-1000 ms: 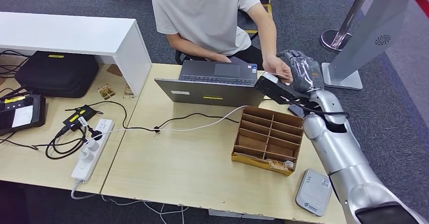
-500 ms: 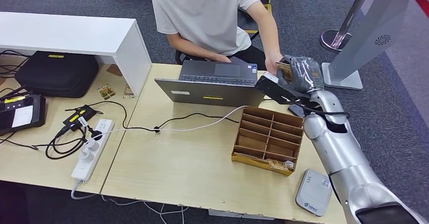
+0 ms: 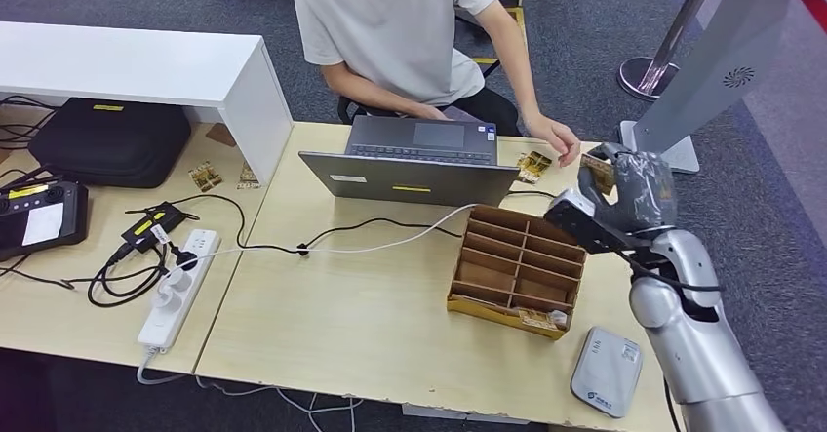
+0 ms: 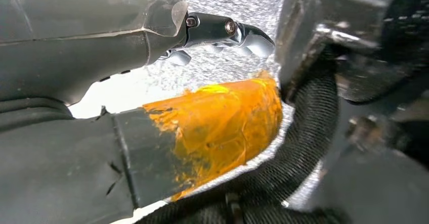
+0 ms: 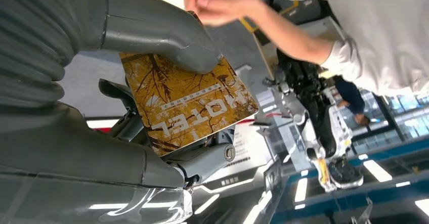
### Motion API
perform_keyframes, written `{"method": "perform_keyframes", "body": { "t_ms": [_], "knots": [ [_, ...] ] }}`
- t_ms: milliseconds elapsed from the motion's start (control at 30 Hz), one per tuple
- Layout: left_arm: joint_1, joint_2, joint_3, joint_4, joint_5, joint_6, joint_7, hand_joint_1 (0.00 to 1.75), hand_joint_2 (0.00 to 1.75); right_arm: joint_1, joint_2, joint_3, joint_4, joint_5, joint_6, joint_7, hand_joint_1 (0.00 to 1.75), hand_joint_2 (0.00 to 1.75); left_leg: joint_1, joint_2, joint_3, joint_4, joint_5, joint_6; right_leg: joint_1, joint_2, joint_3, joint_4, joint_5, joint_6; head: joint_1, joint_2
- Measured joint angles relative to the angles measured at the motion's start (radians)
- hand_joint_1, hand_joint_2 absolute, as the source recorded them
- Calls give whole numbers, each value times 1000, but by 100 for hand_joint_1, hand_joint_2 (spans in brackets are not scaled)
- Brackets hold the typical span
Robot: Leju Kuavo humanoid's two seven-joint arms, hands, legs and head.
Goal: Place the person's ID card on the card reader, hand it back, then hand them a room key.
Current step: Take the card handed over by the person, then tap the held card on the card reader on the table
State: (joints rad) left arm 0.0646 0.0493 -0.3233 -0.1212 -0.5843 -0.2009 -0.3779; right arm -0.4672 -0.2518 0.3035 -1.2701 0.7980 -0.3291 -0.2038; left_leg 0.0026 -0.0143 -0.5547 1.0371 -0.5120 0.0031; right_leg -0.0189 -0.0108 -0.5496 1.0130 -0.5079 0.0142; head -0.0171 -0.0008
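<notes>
Our right hand (image 3: 624,193) holds a brown hotel card (image 5: 187,100), thumb pressed on its face w/ the darker fingers behind it. The hand sits above the table's (image 3: 371,325) far right edge, near the person's hand (image 3: 554,137). A 2nd brown card (image 3: 532,166) lies on the table just by that hand. The card reader (image 3: 605,371) rests at the near right corner, beside the wooden organizer (image 3: 517,266). Our left hand (image 4: 101,82) is seen close up; it's wide open and empty.

Right arm (image 3: 683,325) raised, bent at elbow; right hand (image 3: 632,193) upright, thumb and fingers (image 5: 167,47) pinching card (image 5: 184,102).
</notes>
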Motion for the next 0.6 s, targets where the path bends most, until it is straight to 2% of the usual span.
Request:
{"method": "perform_keyframes", "body": {
  "t_ms": [267,433,600],
  "knots": [
    [7,-16,27,24,17,25,-24,0,0,325,-84,-165,-284,4,-41,-86,175,175,0,0,0,0,-2,1,0,0,0,-1,-1,0,0,0],
    [3,-32,48,58,20,54,-35,0,0,515,-92,-256,-416,15,-59,-127,175,175,0,1,0,-1,-2,1,0,1,-1,-1,-1,0,0,0],
    [-3,-40,58,78,9,65,-38,0,0,624,-80,-286,-449,16,-56,-140,175,175,0,3,0,-1,-2,1,0,2,0,0,-1,0,0,0]
  ]
}}
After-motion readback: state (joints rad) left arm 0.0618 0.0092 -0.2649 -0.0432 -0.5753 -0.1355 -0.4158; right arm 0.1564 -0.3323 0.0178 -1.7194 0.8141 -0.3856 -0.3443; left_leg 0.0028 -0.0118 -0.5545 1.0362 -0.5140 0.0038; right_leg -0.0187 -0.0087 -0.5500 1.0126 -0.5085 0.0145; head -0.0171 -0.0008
